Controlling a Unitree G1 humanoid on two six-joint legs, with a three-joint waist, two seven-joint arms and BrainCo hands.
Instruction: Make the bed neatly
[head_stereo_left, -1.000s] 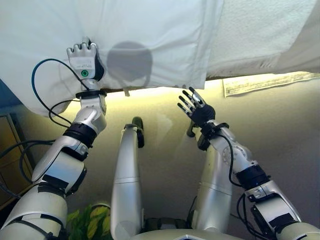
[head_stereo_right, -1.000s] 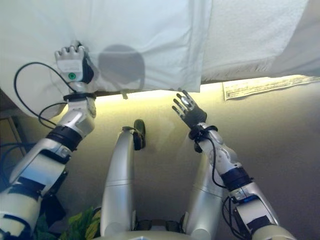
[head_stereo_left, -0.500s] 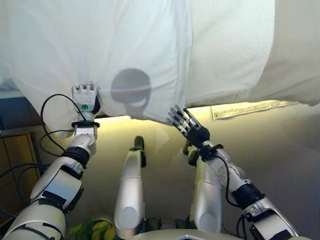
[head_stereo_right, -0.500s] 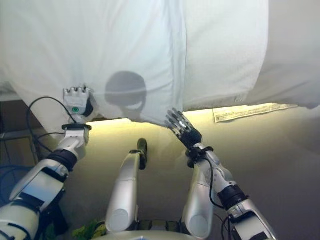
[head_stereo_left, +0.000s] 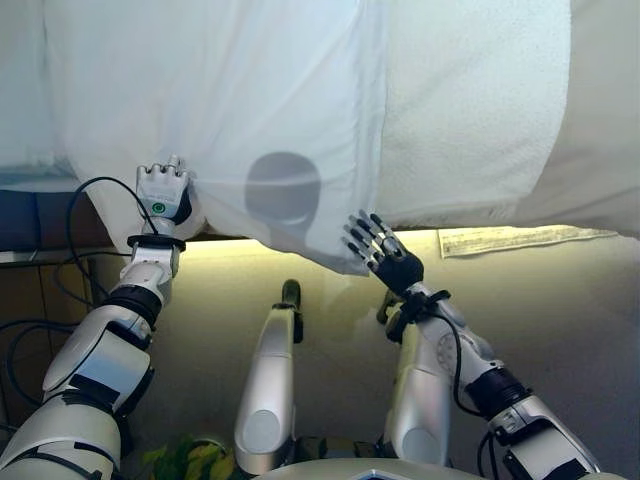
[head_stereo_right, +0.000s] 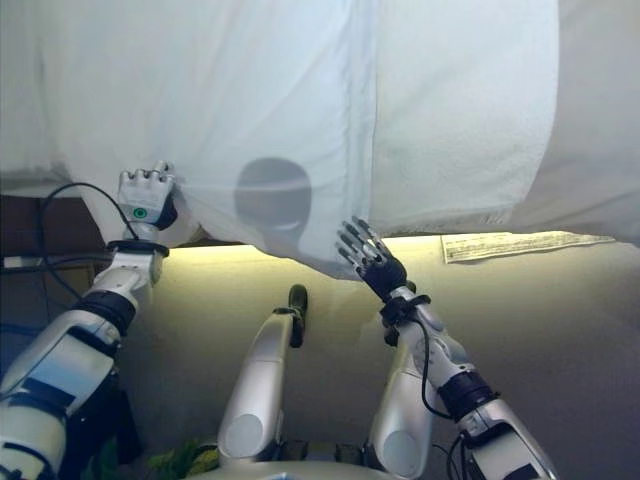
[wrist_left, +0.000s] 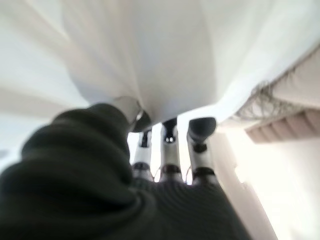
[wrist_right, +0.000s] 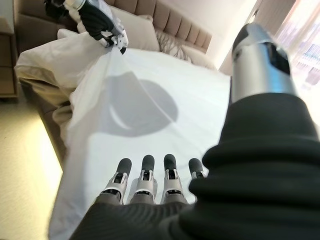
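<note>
A white sheet (head_stereo_left: 250, 100) lies over the bed and hangs down its near side. My left hand (head_stereo_left: 163, 192) is shut on the sheet's near edge at the left, with cloth pinched between its thumb and fingers (wrist_left: 170, 142). My right hand (head_stereo_left: 392, 266) is open, fingers straight, just below the sheet's hanging corner (head_stereo_left: 345, 262); whether it touches the cloth I cannot tell. In the right wrist view the straight fingers (wrist_right: 150, 180) point at the sheet (wrist_right: 165, 115), and the left hand (wrist_right: 97, 20) shows holding the far corner.
A white textured cover (head_stereo_left: 470, 110) lies to the right of the sheet, with beige bedding (head_stereo_left: 605, 110) beyond it. A printed strip (head_stereo_left: 520, 239) runs below the bed's edge. Wooden furniture (head_stereo_left: 25, 300) stands at the left. Pillows (wrist_right: 135, 25) and a padded headboard (wrist_right: 175, 25) are at the bed's head.
The whole view has shifted. My left hand keeps its hold on the sheet's edge. My right hand has come up to the sheet's hanging corner, which now droops lower.
</note>
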